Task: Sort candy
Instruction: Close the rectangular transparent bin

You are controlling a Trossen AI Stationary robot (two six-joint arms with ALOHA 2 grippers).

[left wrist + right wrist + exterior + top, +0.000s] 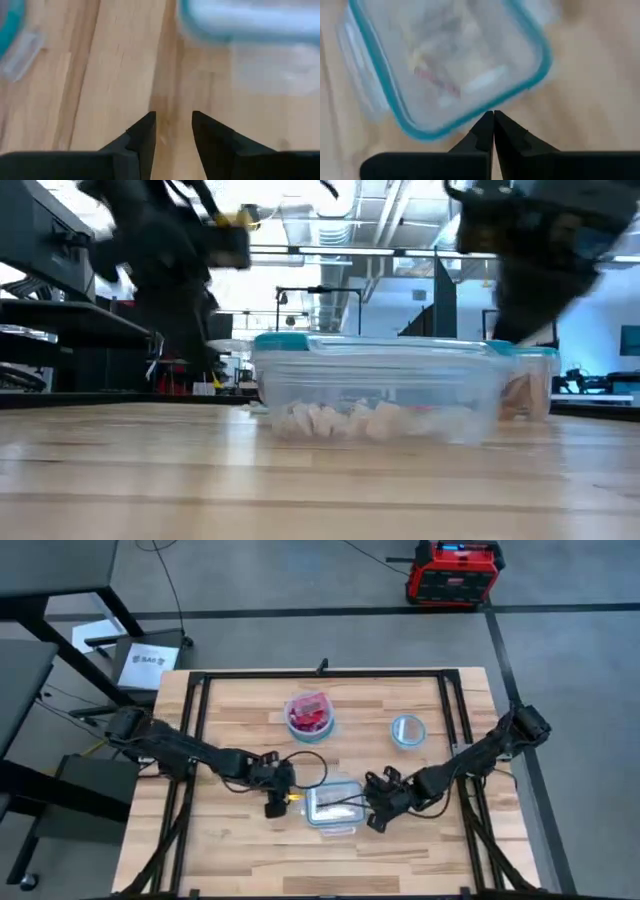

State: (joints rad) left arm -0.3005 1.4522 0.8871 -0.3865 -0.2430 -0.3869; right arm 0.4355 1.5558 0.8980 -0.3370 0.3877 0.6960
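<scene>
- Wooden desk (230, 850) carries a clear tub (331, 807) at lower centre of the high view, with a teal rim
- Pale candy (345, 420) lies in a low heap on the tub floor in the low view; the right wrist view shows blurred whitish and reddish wrappers through the tub
- Red candy (310, 716) fills a bowl (311, 714) above the tub, at upper centre
- Second bowl (407, 729) sits to the right of the first, well apart; its contents cannot be told
- Left pincer (276, 802) hangs just left of the tub, off the desk; its fingers (145, 137) stand slightly apart, released, with bare wood between them
- Right pincer (377, 817) sits at the tub's right edge, above the rim; its fingers (482, 134) are clenched together on nothing
</scene>
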